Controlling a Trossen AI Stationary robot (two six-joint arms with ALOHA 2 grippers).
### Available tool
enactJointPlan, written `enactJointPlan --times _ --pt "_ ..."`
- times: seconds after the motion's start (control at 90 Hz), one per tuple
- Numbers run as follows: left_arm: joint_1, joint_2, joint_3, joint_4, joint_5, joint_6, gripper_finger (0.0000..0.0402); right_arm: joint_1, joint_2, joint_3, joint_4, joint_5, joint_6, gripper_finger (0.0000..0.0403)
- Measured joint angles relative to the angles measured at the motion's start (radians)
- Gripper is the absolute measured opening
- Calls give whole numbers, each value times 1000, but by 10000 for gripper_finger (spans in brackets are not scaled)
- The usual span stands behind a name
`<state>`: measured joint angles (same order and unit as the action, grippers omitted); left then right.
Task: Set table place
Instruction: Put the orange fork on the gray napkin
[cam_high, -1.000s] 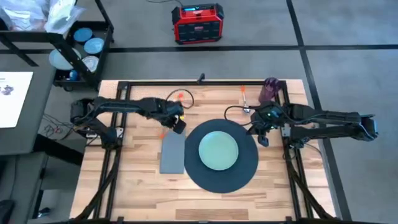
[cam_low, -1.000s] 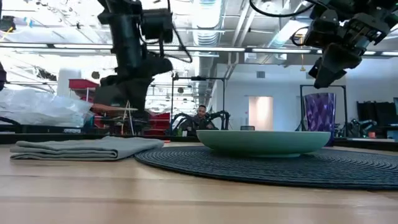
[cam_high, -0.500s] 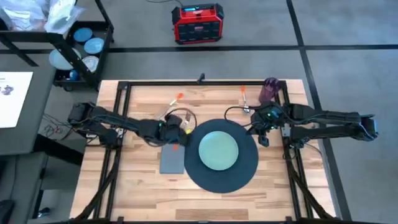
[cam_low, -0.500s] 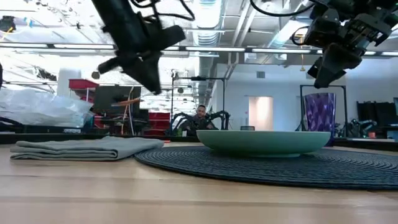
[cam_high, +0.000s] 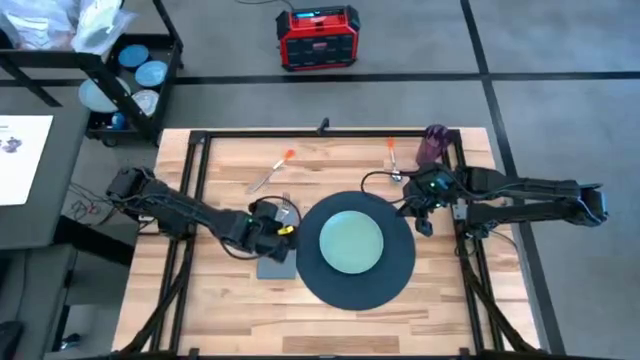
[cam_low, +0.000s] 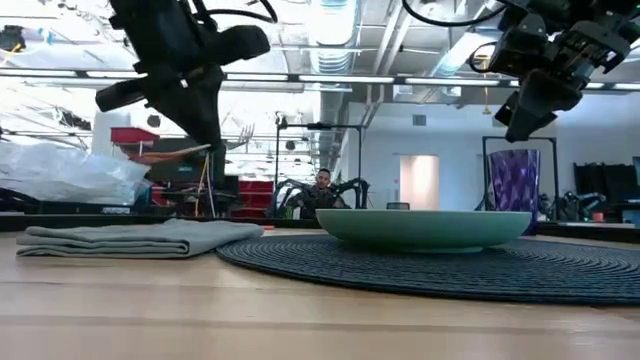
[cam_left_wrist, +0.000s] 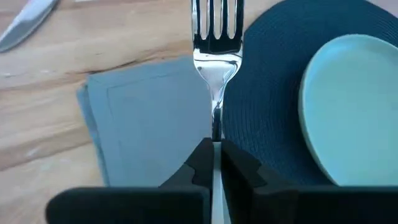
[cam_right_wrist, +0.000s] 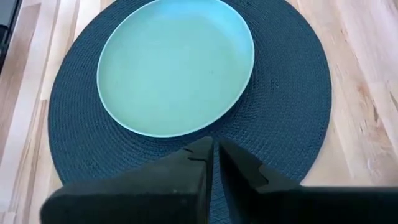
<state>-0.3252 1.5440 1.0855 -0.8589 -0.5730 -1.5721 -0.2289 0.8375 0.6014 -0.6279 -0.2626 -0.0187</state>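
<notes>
From above, the left gripper (cam_high: 281, 232) hangs over the grey napkin (cam_high: 275, 262), beside the dark mat (cam_high: 310, 270) and pale green plate (cam_high: 351, 241) on the worktop (cam_high: 220, 300). Left wrist: fingers (cam_left_wrist: 198, 163) clamp the fork (cam_left_wrist: 216, 56) above the napkin. Right wrist: the right gripper (cam_right_wrist: 215, 151), fingers together, holds nothing at the mat's edge.

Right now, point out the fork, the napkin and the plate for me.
fork (cam_left_wrist: 216, 37), left wrist view, on the tines just above the neck.
napkin (cam_left_wrist: 149, 124), left wrist view, on the middle of the grey cloth.
plate (cam_high: 351, 241), high view, on the centre of the pale green dish.
</notes>
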Motion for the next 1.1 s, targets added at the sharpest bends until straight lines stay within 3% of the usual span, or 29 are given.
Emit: enactJointPlan --times 0.367,0.678,1.1 --pt "16 11 -14 -27 75 2 0 83 0 0 1 1 31 16" --pt "44 11 -102 142 151 40 0 119 0 0 2 3 57 16" --pt "45 12 -109 118 159 34 0 118 0 0 0 4 72 16"
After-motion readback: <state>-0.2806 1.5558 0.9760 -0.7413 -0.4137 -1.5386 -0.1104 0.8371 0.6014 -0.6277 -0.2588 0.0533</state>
